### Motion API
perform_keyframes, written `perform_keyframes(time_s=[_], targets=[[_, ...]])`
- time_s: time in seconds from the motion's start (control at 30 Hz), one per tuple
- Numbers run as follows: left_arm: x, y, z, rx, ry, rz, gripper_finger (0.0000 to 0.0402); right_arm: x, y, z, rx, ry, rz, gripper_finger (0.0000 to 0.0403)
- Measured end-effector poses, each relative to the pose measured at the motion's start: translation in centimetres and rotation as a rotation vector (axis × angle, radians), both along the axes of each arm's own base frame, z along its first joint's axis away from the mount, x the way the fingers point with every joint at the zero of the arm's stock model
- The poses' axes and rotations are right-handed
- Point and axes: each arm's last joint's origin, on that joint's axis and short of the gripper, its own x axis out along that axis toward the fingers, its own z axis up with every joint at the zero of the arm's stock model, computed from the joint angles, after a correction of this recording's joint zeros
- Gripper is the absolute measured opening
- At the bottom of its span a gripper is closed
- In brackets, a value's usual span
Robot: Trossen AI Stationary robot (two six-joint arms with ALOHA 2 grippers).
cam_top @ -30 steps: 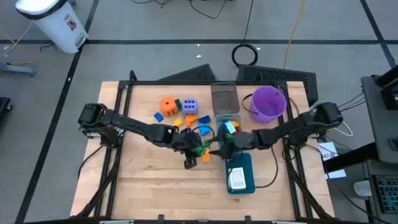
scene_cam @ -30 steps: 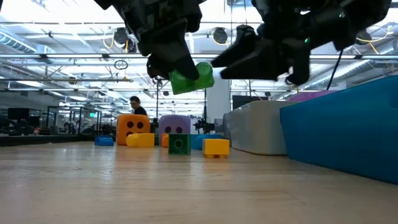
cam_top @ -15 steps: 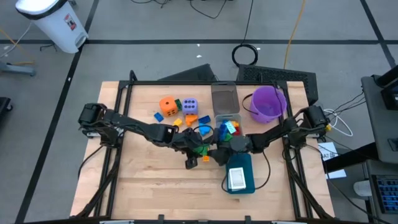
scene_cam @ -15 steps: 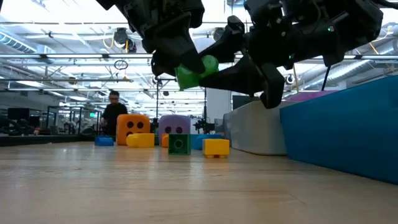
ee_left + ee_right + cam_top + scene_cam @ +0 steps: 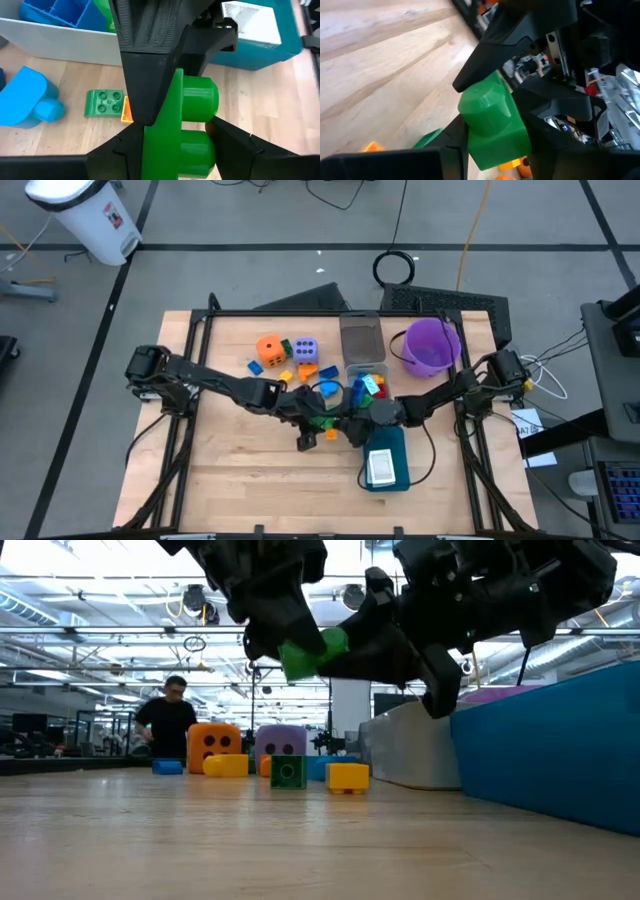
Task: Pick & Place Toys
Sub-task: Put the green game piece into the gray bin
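Handover in progress over the middle of the counter (image 5: 230,480)! The left tool (image 5: 316,420) is clamped on the green block (image 5: 323,420), holding it up in the air, clear of the wood. A second ago the right tool (image 5: 346,423) was standing off at three o'clock with its fingers spread. Now it has slid right in, and in the low view those fingers have narrowed onto the block's far end. From its own wrist camera the block sits squeezed between them, so I read it as gripped from both sides at once.

That means the pass is nearly made. By my judgement, the left tool has to let go next, and if it lets go before the right grip is firm, the block drops among the loose pieces below.

The teal tray (image 5: 401,472) waits at five o'clock from the block and the grey bin (image 5: 362,340) at one o'clock. The orange die (image 5: 270,348) and lavender die (image 5: 306,349) lie untouched at eleven o'clock.
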Motion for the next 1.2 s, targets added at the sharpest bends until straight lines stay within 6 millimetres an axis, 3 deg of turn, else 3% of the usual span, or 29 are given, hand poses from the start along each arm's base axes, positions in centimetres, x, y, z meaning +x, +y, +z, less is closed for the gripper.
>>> perform_keyframes(time_s=[0.27, 0.4, 0.5, 0.67, 0.9, 1.0, 1.2], targets=[[-1.5, 1.6, 3.6, -0.012, -0.092, 0.041, 0.0244, 0.0, -0.1, 1.1, 0.073, -0.053, -0.027, 0.0111], [-1.9, 1.3, 5.0, 0.060, -0.161, 0.103, 0.0251, -0.3, 0.2, 0.9, 0.085, -0.007, -0.007, 0.0111], [-2.2, 0.8, 5.4, 0.116, -0.181, 0.138, 0.0252, -0.7, 0.1, 2.0, 0.143, -0.026, -0.026, 0.0111], [-3.5, -0.3, 6.7, 0.220, -0.221, 0.161, 0.0253, -1.8, -0.6, 3.4, 0.235, 0.008, -0.178, 0.0111], [-5.0, -0.8, 6.2, 0.301, -0.252, 0.118, 0.0253, -4.8, -2.2, 6.7, 0.487, 0.023, -0.339, 0.0111], [-5.8, 0.2, 5.2, 0.309, -0.290, 0.139, 0.0253, -6.1, -3.0, 7.9, 0.591, 0.018, -0.391, 0.0111], [-9.3, 2.9, 3.1, 0.320, -0.364, 0.232, 0.0253, -8.2, -4.4, 8.2, 0.749, 0.066, -0.519, 0.0119]])
